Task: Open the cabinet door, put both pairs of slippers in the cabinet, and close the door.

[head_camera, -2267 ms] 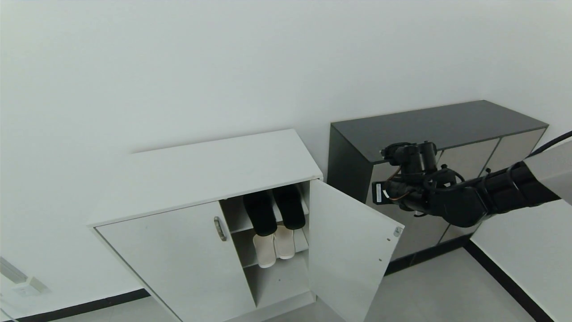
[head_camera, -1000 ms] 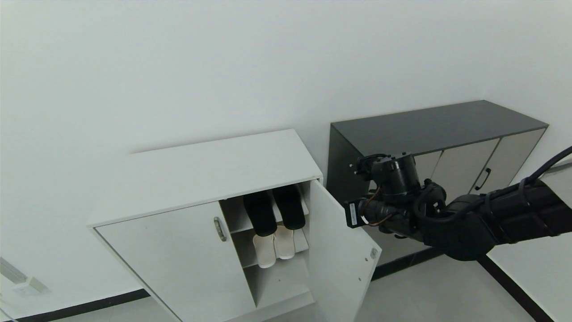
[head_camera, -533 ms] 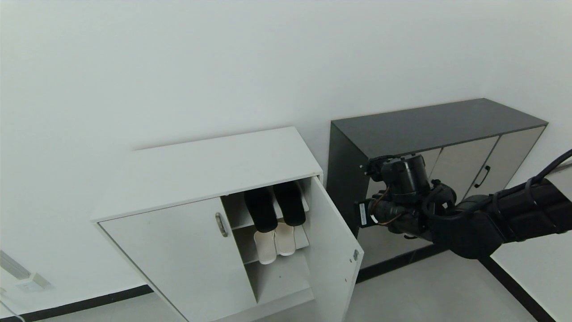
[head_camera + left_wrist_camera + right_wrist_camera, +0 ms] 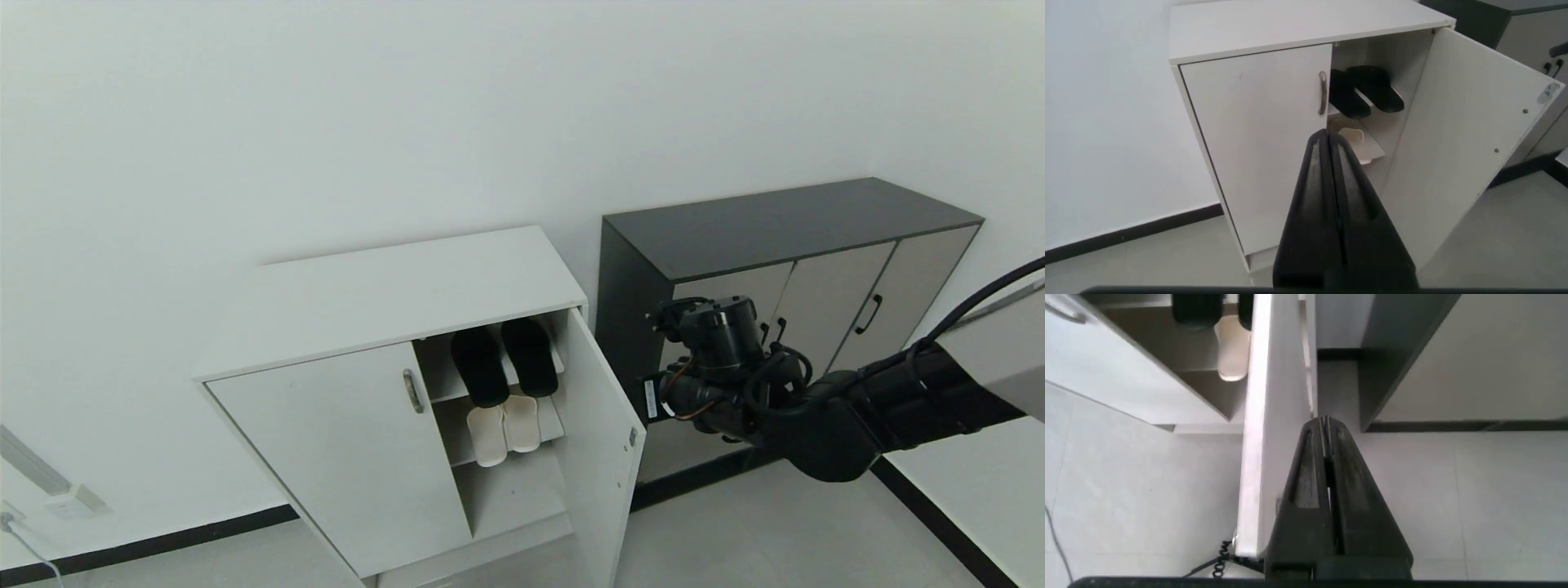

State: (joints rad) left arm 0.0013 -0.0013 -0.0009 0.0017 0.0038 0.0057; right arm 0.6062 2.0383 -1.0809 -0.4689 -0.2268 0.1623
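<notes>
While the right gripper (image 4: 1325, 423) is being held with its fingers pressed together on nothing, its tip is being placed just beside the outer face of the open door (image 4: 600, 433); whether it is touching cannot be told. The left gripper (image 4: 1327, 140) is also being carried closed and empty, in front of the white cabinet (image 4: 392, 286) and well apart from it. Both pairs are being stored inside: the black slippers (image 4: 506, 355) on the upper shelf, the white slippers (image 4: 506, 423) on the shelf below. Their long axes are being directed from the opening toward the back, and the near ends seem to be reaching the shelf fronts. The door is being left about half open, upright, its free edge pointing into the room. If it is being pushed by a smooth closed tip, a slip off the panel is being risked. The door could also be stopped by a slipper end that is sticking out.
</notes>
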